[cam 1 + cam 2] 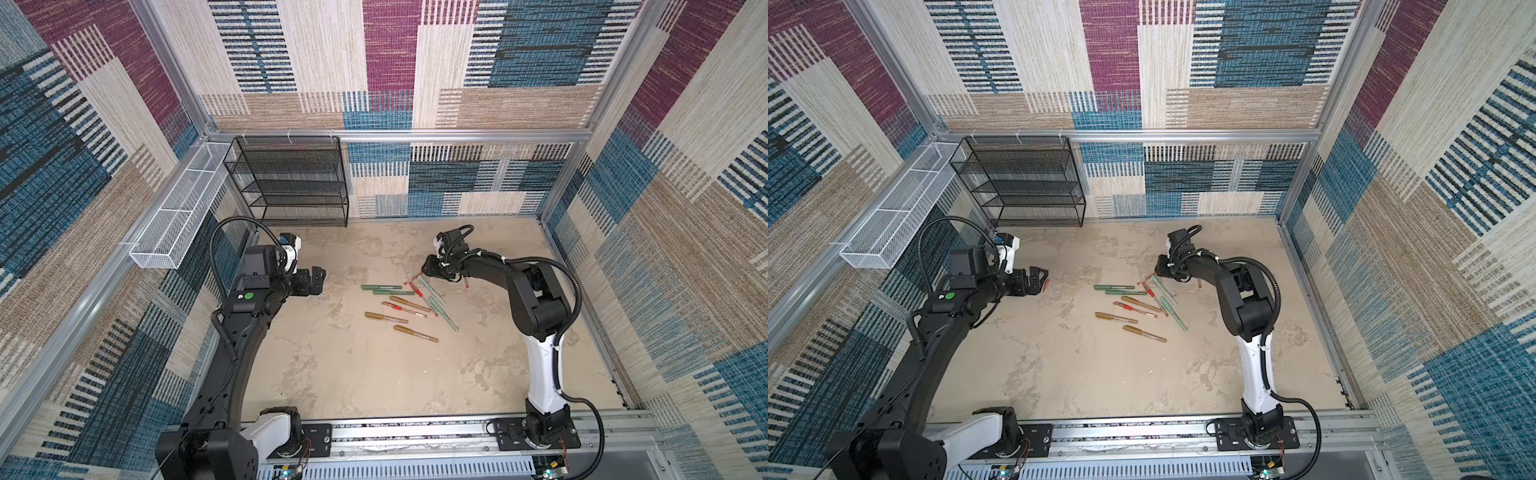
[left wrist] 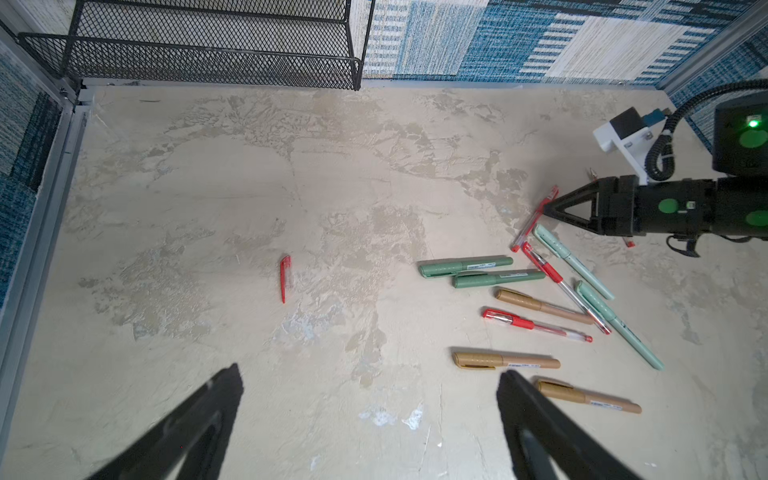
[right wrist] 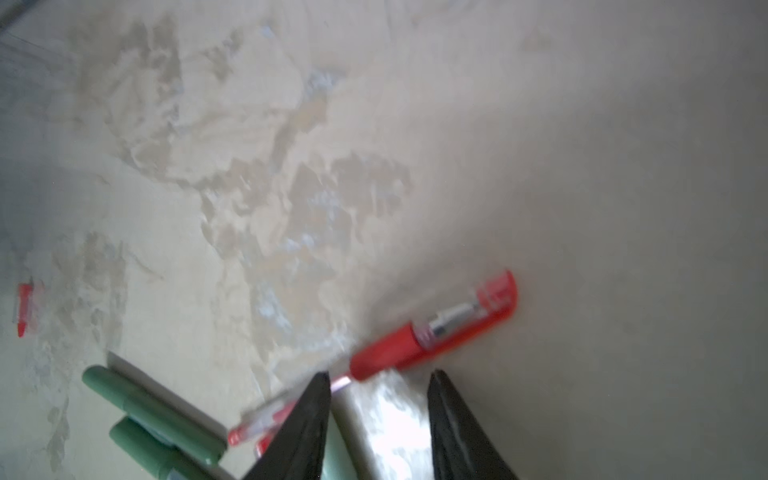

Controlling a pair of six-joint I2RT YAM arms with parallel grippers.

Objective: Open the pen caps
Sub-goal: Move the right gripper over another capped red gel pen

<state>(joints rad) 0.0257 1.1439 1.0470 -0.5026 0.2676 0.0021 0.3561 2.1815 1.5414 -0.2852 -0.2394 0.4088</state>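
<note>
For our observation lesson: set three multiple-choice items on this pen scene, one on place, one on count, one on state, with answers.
1. Where is the loose red cap? A alone on the table, away from the pen pile; B across the pile; C out of view.
2. How many gold-bronze pens? A one; B five; C three.
3. The left hand is: A shut on a pen; B open, empty; C shut, empty.
1 A: bare table surrounds it. 2 C: that one, a second, a third. 3 B: fingers wide apart, nothing between.

Even bright light, soft shadows; right wrist view blurred
</note>
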